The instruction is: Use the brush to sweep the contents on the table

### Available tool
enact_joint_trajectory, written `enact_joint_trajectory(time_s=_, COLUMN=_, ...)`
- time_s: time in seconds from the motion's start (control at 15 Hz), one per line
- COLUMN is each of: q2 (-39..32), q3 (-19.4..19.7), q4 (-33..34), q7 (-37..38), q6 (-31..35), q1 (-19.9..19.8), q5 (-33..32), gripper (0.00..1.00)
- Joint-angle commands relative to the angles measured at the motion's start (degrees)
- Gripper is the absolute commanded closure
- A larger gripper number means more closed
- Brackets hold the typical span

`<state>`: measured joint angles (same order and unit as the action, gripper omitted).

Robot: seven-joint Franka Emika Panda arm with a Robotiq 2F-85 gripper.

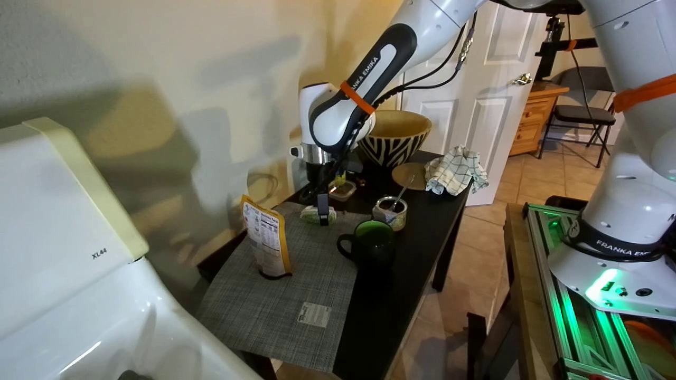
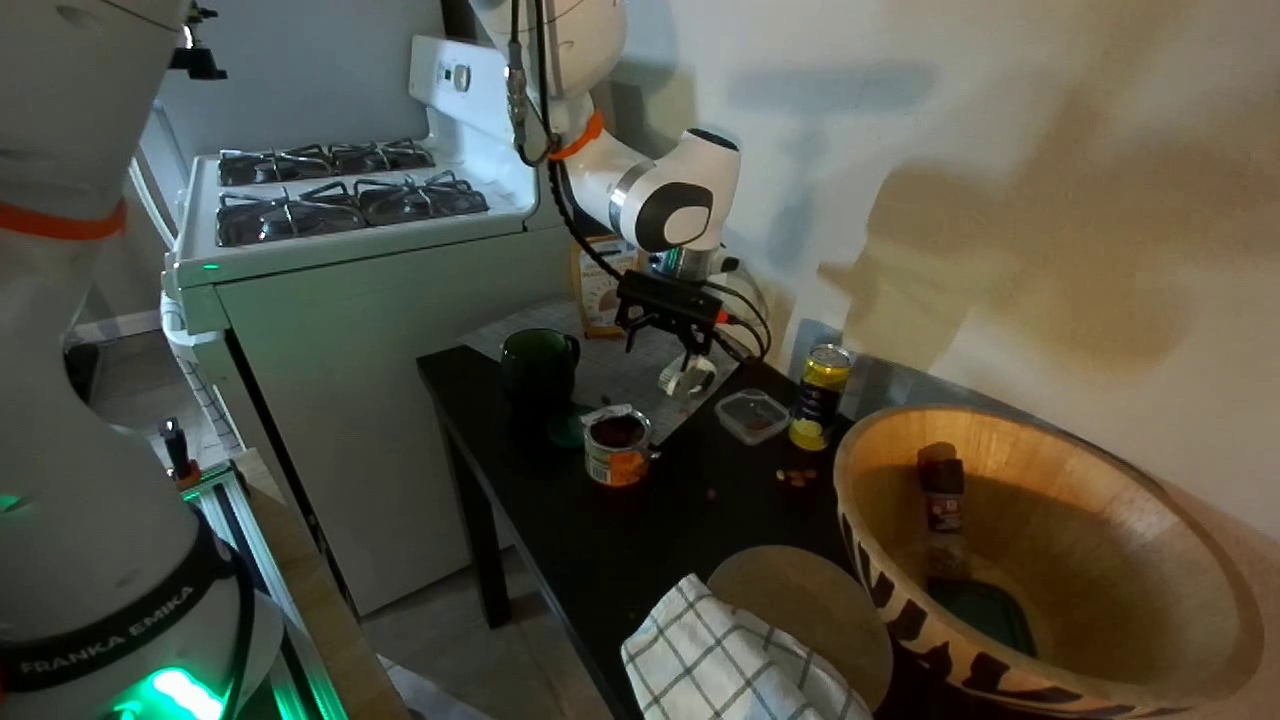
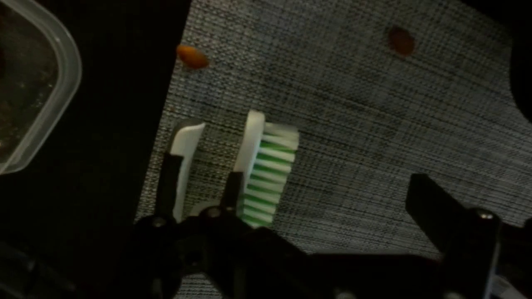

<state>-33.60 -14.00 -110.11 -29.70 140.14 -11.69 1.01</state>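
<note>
Two small orange-brown pieces (image 3: 192, 57) lie on the grey checked mat (image 1: 243, 311), one right at its edge, its fellow well apart. More small pieces (image 2: 797, 477) sit on the black top of the table (image 1: 367, 338), just beside a yellow can (image 2: 822, 395). The brush (image 3: 272, 178) is on that same mat, close to the edge that faces a clear plastic tub (image 2: 752, 415), its green and white bristles turned sideways. From what I can see, the gripper (image 3: 324, 182) stands with its jaws spread wide: one finger is down beside the brush or against it, I can't tell which, and the opposite finger (image 3: 434, 205) is well away, with grey mat showing between them. A pouch (image 1: 266, 237) stands upright on the mat. On the table's black strip I see a dark green mug (image 1: 372, 243) and, near it, a tin (image 2: 615, 450) with a spoon (image 1: 405, 187) leaning in it. Farther along, a checked cloth (image 2: 735, 660) lies next to a round brown board (image 2: 825, 605), and a big zebra-patterned bowl (image 2: 1120, 560) stands just beside the board with a bottle (image 2: 943, 500) inside. A white stove (image 2: 390, 350) stands by one end of the table, past the pouch and the mug.
</note>
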Motion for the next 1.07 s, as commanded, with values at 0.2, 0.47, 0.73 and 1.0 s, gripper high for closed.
enact_joint_trajectory(time_s=0.2, q2=1.03, q3=2.66, q4=-0.66, q7=-0.38, q6=-2.12, q1=3.6, q5=-0.3, gripper=0.0)
enact_joint_trajectory(time_s=0.47, q2=5.07, q3=3.44, q4=-4.69, q7=2.95, q6=2.26, q1=3.06, q5=2.74, gripper=0.0)
enact_joint_trajectory(time_s=0.73, q2=9.66, q3=6.91, q4=-10.38, q7=13.71, q6=8.2, q1=4.91, q5=4.17, gripper=0.0)
enact_joint_trajectory(time_s=1.0, q2=10.61, q3=8.81, q4=-14.22, q7=21.26, q6=13.54, q1=4.64, q5=6.9, gripper=0.0)
